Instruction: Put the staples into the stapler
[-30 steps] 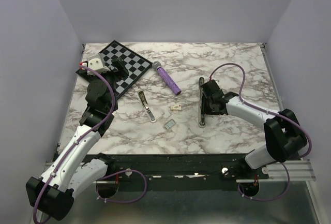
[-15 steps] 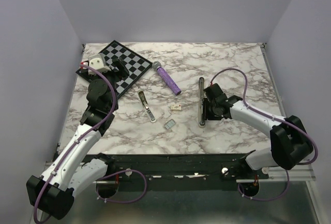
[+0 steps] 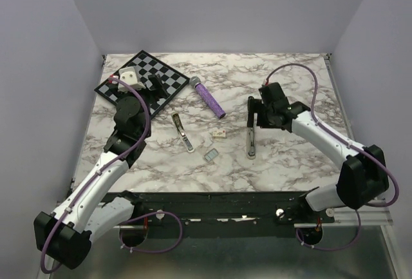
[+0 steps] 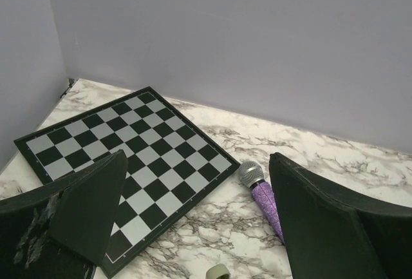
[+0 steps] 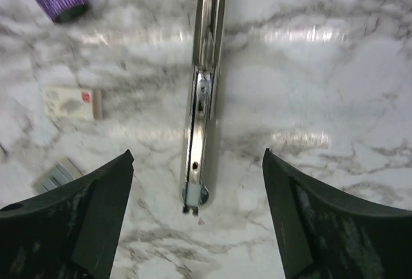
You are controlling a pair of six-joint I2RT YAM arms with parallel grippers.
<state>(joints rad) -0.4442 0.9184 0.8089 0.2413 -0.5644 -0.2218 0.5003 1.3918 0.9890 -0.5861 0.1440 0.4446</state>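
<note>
Staples (image 3: pixel 210 154): in the top view they're a small grey block lying flat on the tabletop (image 3: pixel 193 177), front-middle. They sit just on the near side of the cream box (image 3: pixel 219 134) and left of the stapler (image 3: pixel 250 134), touching neither. Stapler lies swung open, long axis running front to back. Right gripper (image 3: pixel 257 116) hangs over its far half. Left gripper (image 3: pixel 153 87) is off over the chessboard (image 3: pixel 143 71), well apart from the action, and the mic (image 3: pixel 207 97) lies further back.

Left wrist view: jaws spread wide w/ nothing btw them, only chessboard and mic beyond.

Right wrist view: jaws wide apart and empty. The stapler rail runs straight down the middle underneath, channel facing up afaict. Staples peek in at the bottom-left corner, box a bit beyond them.

My take: stapler looks open, and the step now is moving the right arm back to its far end.
- Shift away from the near edge, to the stapler's far end.
- For the staples later: the block is low and flat, so the tips need to get almost to the tabletop.
- Pinch across the narrow sides, gently, or the strip may snap or tip.
- Don't clip the box next door.
- Keep the block's long axis lined up w/ the channel so it drops in w/o a re-grip.
</note>
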